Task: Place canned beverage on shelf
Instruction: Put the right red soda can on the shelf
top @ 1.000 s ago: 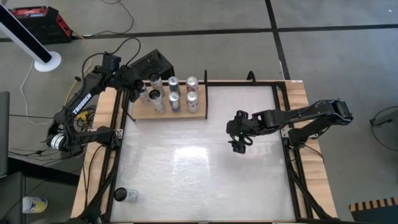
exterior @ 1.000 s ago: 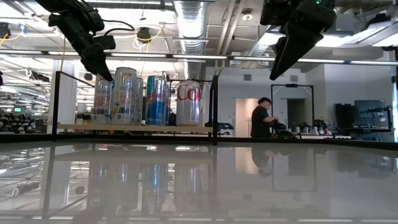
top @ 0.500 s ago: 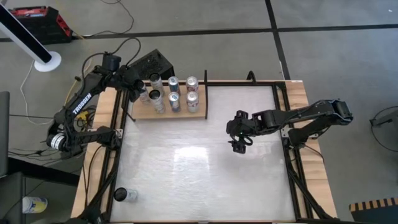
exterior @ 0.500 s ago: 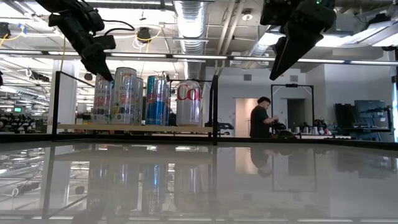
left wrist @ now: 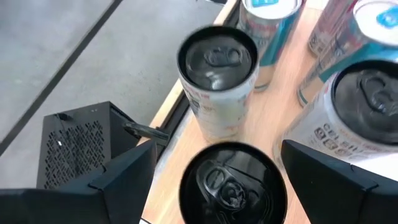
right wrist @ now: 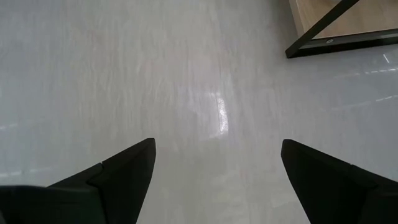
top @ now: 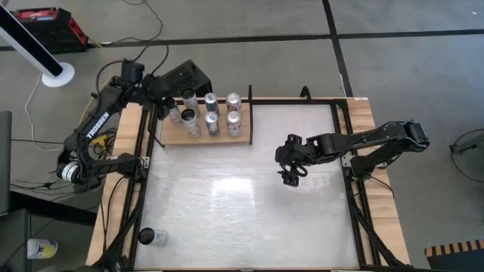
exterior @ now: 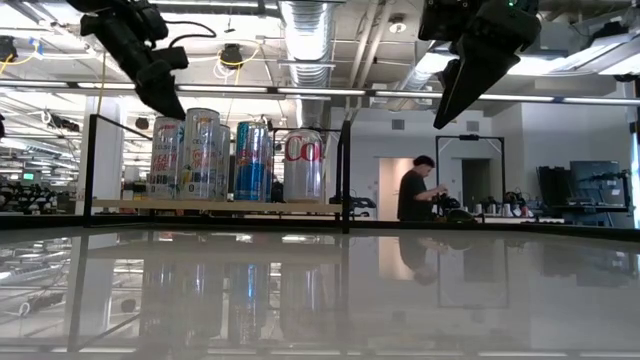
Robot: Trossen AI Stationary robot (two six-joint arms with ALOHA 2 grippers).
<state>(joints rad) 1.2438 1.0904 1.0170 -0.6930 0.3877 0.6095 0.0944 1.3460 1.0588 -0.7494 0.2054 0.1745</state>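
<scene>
From the high view, the shelf (top: 204, 137) sits at the far left corner of the counter (top: 242, 204). Seven cans stand on it in two rows, so they are tidy and out of the way. The left gripper (top: 168, 112) hangs over the left end of the shelf, right above the black-topped can (top: 175, 115). One more can (top: 150, 236) stands upright at the near left corner, well apart from the shelf. The right gripper (top: 290, 174) waits over the middle of the counter.

In the low view, the cans stand upright behind the black rail. The left gripper (exterior: 160, 100) is a little above their tops, touching none of them. I think that can is already set down.

In the left wrist view, the jaws are spread wide on both sides of the black-topped can (left wrist: 233, 180), not squeezing it.

In the right wrist view, the jaws are wide too, with only bare counter (right wrist: 186, 81) between them.
</scene>
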